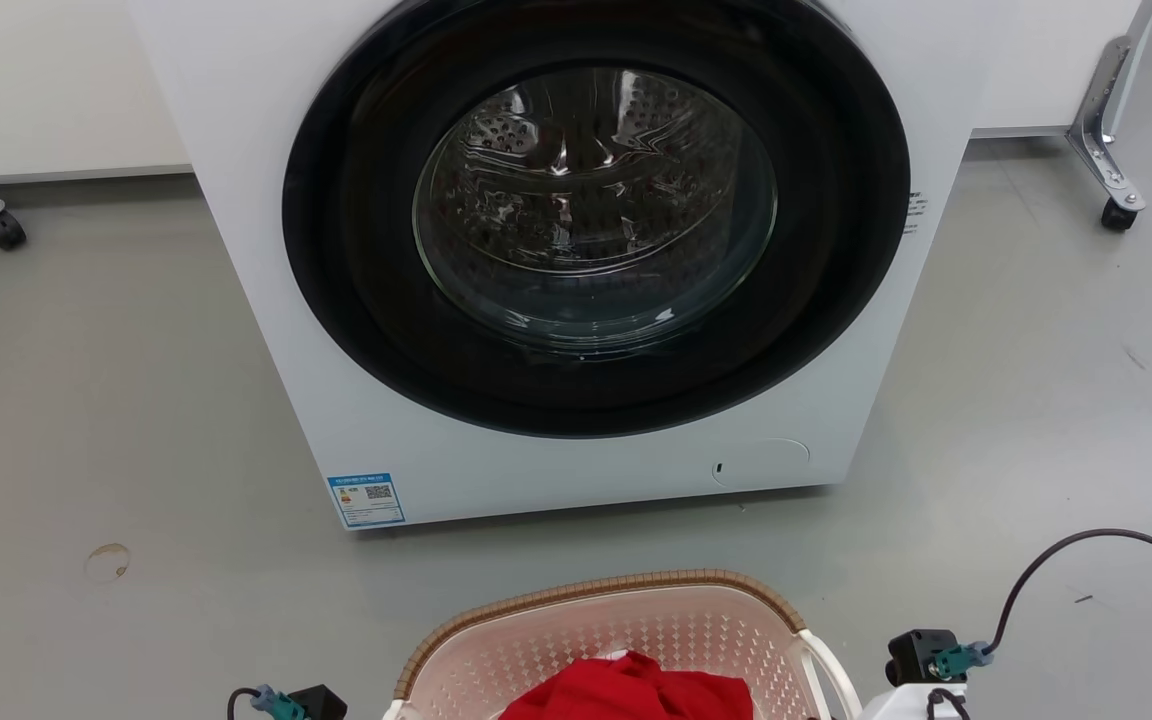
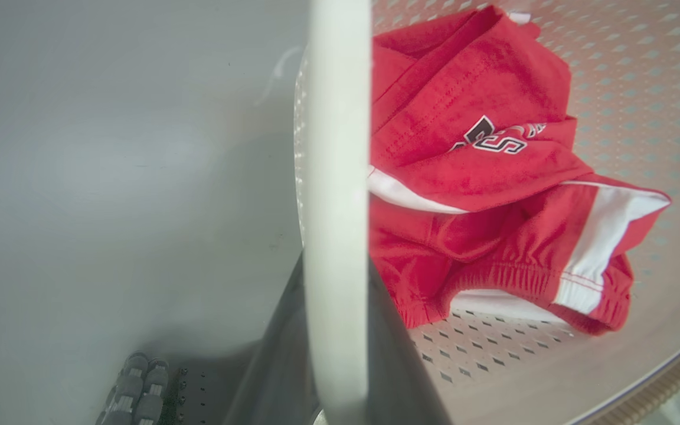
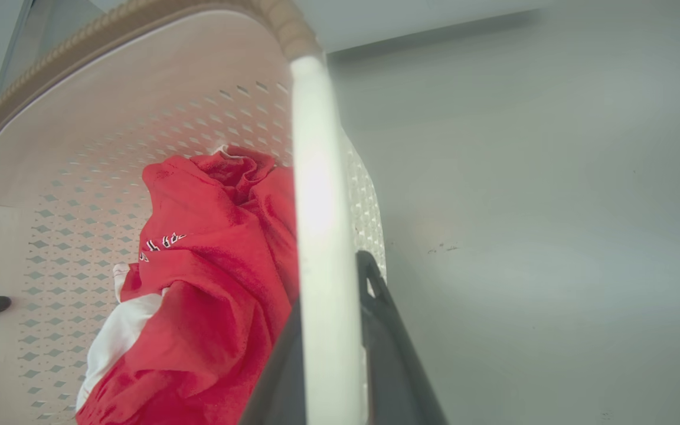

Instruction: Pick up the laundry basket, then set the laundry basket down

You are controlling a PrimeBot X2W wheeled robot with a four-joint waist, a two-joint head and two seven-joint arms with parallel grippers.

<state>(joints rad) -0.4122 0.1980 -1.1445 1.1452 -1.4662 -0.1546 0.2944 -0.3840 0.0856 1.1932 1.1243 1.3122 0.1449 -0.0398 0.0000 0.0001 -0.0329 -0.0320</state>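
Note:
The laundry basket [image 1: 626, 610], pale pink with a brown woven-look rim, sits at the bottom centre of the head view in front of the washing machine. A red garment with white stripes [image 2: 481, 177] lies inside it. In the left wrist view my left gripper [image 2: 337, 265] is shut on one white side handle [image 2: 337, 118], a dark finger pressed to each side. In the right wrist view my right gripper [image 3: 331, 283] is shut on the other white handle [image 3: 316, 147] in the same way. Whether the basket is off the floor I cannot tell.
The white front-loading washing machine [image 1: 576, 250] stands just beyond the basket, its round door shut. Grey floor [image 1: 86, 400] spreads to either side. Castor wheels [image 1: 1118, 213] of a frame stand at the far right, another castor [image 1: 4, 228] at the far left.

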